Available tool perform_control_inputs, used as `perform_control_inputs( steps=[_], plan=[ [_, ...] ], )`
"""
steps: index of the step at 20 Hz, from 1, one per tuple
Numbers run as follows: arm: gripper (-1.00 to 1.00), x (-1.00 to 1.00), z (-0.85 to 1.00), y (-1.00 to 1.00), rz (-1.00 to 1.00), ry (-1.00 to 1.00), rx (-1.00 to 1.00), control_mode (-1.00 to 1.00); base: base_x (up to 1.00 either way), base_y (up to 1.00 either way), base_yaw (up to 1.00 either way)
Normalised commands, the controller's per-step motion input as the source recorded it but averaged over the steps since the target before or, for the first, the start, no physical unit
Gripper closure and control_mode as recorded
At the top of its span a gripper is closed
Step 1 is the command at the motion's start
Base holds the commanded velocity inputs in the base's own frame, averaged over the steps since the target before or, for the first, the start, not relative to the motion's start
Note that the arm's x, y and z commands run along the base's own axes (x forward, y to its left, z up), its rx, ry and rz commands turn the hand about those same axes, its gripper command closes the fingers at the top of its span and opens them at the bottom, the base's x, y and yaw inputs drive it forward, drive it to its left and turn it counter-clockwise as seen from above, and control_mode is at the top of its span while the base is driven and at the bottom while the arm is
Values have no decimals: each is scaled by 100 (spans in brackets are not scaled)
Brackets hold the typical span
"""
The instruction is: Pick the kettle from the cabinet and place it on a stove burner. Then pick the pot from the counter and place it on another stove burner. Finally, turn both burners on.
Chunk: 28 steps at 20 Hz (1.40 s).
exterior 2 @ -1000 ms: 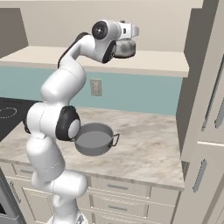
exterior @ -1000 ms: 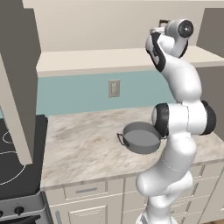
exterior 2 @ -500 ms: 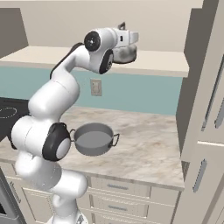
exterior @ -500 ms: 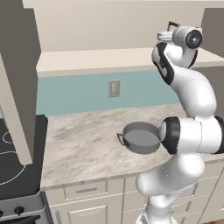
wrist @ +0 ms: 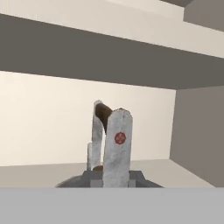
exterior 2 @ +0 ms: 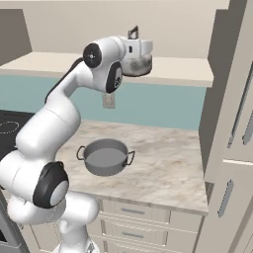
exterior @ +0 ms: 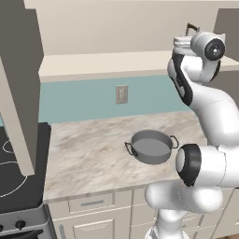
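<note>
Up at the cabinet [exterior 2: 178, 69], the fingers [wrist: 117, 148] pinch the kettle [exterior 2: 137, 64] handle between them.

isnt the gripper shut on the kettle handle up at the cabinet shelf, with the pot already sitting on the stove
Not quite. The gripper is shut on the kettle handle at the cabinet shelf, but the pot sits on the counter, well away from the stove, as the left base view shows.
</note>
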Motion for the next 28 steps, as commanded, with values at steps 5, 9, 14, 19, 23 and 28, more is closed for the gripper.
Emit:
perform_control_inputs(
  steps=[5,9,14,19,23,28],
  plan=[
    [100,-58,5,4,0,0,0,-100,0,0,0],
    [100,-55,2,8,0,0,0,-100,0,0,0],
    [100,-53,3,11,0,0,0,-100,0,0,0],
    [100,-60,0,16,1,0,0,-100,0,0,0],
    [100,-58,0,19,2,0,0,-100,0,0,0],
    [100,-47,0,21,0,0,0,-100,0,0,0]
  ],
)
